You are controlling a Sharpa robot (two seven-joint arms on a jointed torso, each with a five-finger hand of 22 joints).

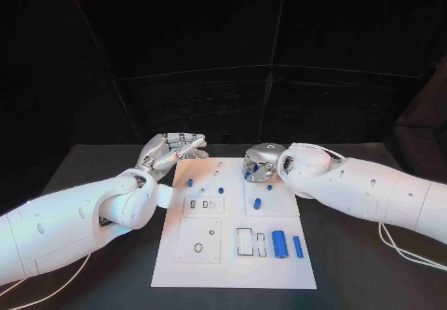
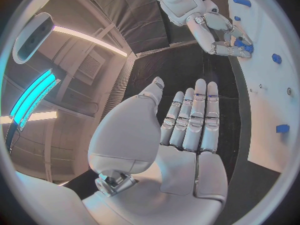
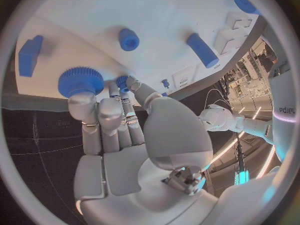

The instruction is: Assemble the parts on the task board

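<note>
Head view shows the left hand [image 1: 171,150] hovering just beyond the far left corner of the task board [image 1: 233,274], fingers nearly straight and side by side, holding nothing; the left wrist view confirms an empty palm over the black table [image 1: 103,161].

Further right, the right hand [image 1: 261,163] sits at the far edge of the board. In the right wrist view its fingertips [image 3: 83,99] press against a blue toothed gear [image 3: 80,81], with a smaller blue piece [image 3: 122,81] between thumb and finger, though whether that piece is truly pinched cannot be told. A short blue peg [image 3: 128,39] and a blue cylinder [image 3: 202,50] lie on the board beyond the gear.

These parts look like small rigid plastic: light, stiff, somewhat slick, probably not fragile. The gear's toothed rim likely gives the surest hold.
</note>
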